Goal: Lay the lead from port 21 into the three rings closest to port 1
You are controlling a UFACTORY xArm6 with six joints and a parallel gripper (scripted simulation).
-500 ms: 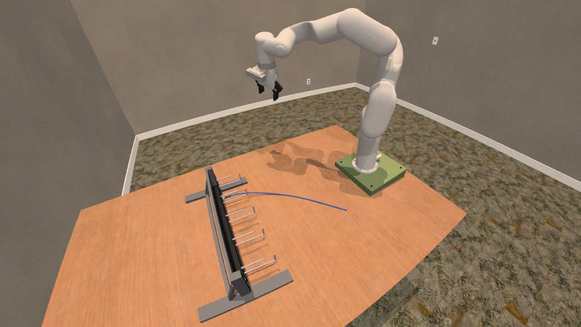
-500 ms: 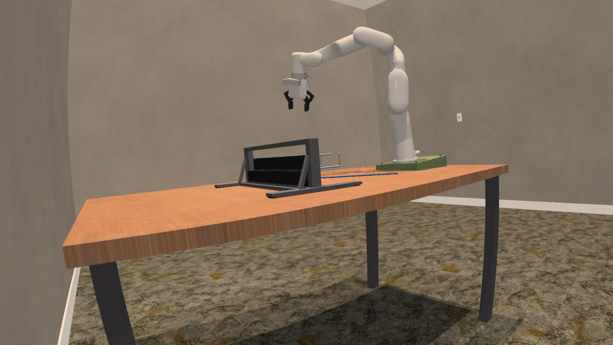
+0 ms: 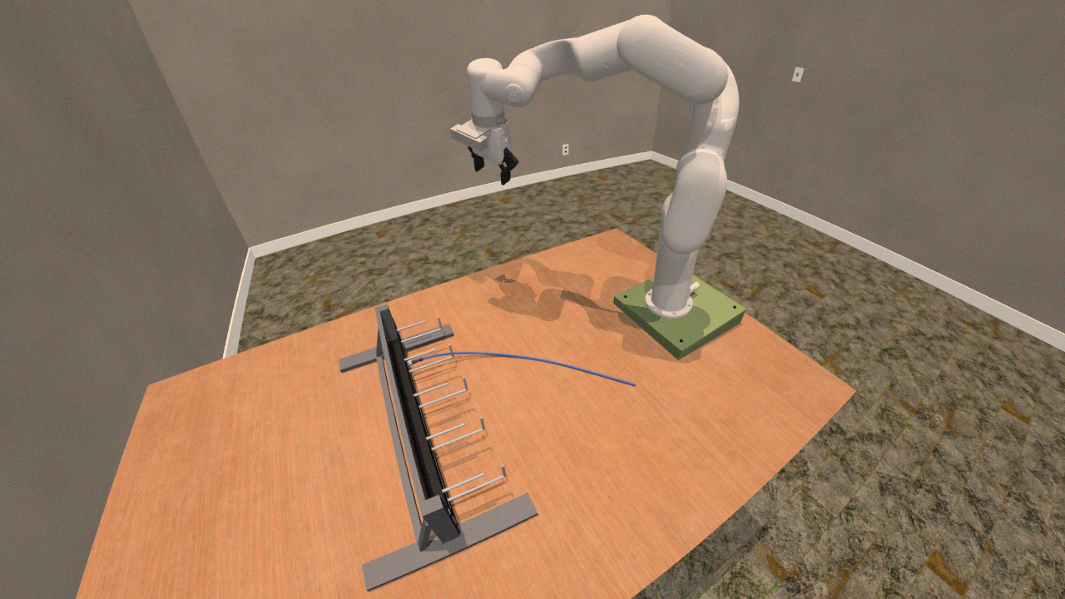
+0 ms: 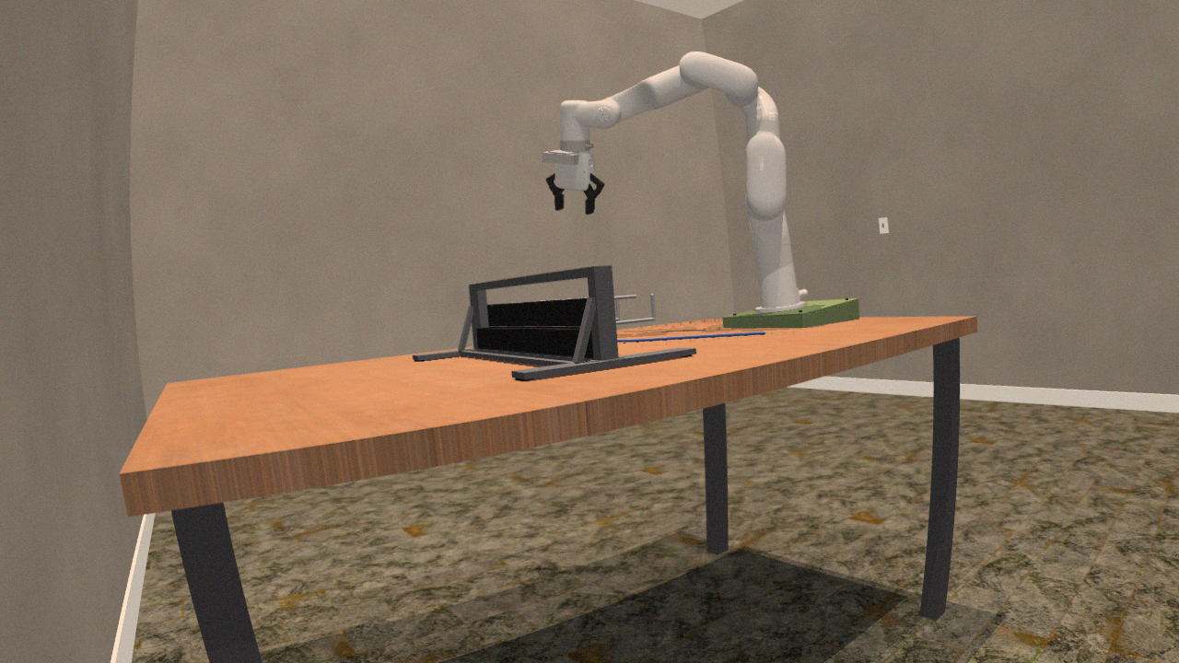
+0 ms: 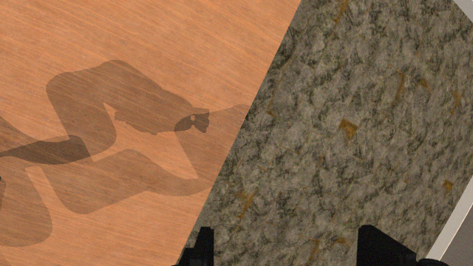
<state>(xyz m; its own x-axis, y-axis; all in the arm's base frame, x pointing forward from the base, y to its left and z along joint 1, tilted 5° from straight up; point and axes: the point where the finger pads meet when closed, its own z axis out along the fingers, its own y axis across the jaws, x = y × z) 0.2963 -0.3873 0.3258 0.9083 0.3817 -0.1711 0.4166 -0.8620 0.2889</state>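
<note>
A grey free-standing rack (image 3: 420,439) with a black port strip stands on the wooden table; it also shows in the exterior view (image 4: 548,321). Steel rings (image 3: 447,391) stick out from its face in a row. A thin blue lead (image 3: 521,358) runs from a port near the rack's far end and lies in a curve on the table, its free end (image 3: 632,384) toward the arm's base. The lead shows as a blue line in the exterior view (image 4: 692,335). My gripper (image 3: 491,165) is open and empty, high above the table's far edge, well away from rack and lead. The wrist view shows only my fingertips, the table and the floor.
The arm's green base plate (image 3: 679,314) sits at the table's far right corner. The table's far edge (image 5: 236,140) runs diagonally under the gripper, with stone-patterned floor beyond it.
</note>
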